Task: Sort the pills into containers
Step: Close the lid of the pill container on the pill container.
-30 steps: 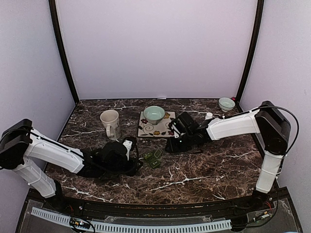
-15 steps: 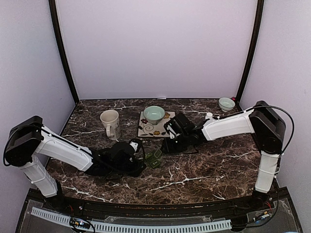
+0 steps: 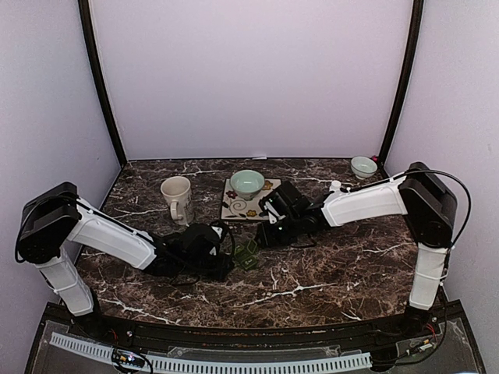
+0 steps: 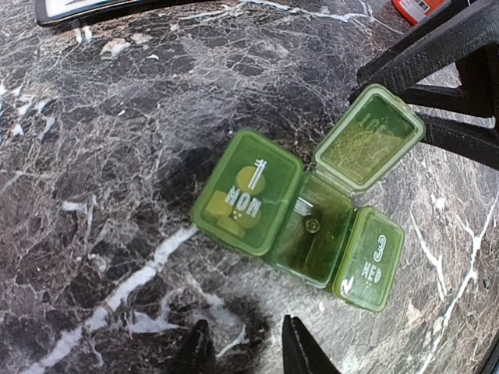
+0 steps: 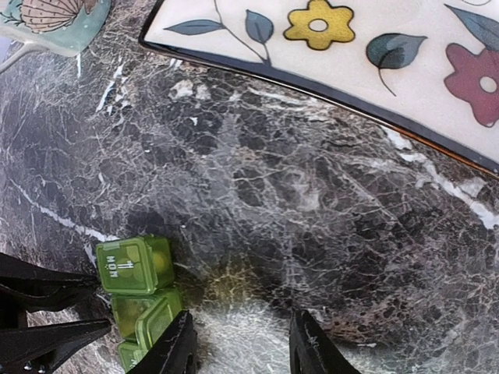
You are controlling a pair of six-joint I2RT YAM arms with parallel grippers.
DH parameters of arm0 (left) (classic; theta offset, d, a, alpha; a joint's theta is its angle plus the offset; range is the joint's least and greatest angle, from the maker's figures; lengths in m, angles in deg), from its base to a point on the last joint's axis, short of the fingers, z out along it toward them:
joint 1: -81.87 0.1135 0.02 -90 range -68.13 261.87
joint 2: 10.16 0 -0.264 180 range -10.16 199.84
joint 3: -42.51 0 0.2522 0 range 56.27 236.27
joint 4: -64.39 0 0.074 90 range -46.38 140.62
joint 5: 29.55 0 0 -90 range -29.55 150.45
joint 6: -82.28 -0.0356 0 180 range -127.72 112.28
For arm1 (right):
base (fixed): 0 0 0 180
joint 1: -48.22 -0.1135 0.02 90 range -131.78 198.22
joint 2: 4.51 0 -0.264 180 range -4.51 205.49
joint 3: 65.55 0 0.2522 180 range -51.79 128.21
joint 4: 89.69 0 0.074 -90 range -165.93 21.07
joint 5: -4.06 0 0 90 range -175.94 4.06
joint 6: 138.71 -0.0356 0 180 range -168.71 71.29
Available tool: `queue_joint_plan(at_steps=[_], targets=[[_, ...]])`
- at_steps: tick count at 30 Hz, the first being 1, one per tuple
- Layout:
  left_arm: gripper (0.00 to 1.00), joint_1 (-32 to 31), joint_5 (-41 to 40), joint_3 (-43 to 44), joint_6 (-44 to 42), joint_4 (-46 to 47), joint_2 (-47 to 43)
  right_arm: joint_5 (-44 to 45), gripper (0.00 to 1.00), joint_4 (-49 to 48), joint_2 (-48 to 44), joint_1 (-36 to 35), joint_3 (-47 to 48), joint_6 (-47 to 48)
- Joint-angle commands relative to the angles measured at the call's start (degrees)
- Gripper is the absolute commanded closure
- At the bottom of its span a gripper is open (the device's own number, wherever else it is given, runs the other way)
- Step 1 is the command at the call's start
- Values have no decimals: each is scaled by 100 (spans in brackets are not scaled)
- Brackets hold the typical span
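The green pill box (image 3: 248, 253) lies on the marble table between my grippers. In the left wrist view its MON compartment (image 4: 247, 191) is shut with yellow pills inside. The middle compartment (image 4: 312, 226) is open with its lid (image 4: 369, 139) raised and no pill inside. The WED compartment (image 4: 373, 259) is shut. My left gripper (image 4: 245, 352) is open and empty, just short of the box. My right gripper (image 5: 240, 348) is open and empty, low over the table with the box (image 5: 140, 292) beside its left finger.
A cream mug (image 3: 177, 198) stands at the back left. A pale green bowl (image 3: 247, 184) sits on a flowered tile (image 3: 251, 209) behind the box. A small bowl (image 3: 363, 166) is at the back right. An orange item (image 4: 421, 6) shows past the right fingers.
My left gripper has moved right, up to the pill box. My right gripper has shifted a little left toward the box. The box has stayed in place.
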Motion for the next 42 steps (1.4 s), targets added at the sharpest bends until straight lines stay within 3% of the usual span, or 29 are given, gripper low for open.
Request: queue_joint_plan(at_steps=[1, 42], targets=[[69, 71, 89, 117, 15, -128, 68, -41, 58, -57, 57, -123, 233, -54], [69, 214, 258, 172, -27, -47, 176, -662, 58, -88, 569, -496, 429, -212]])
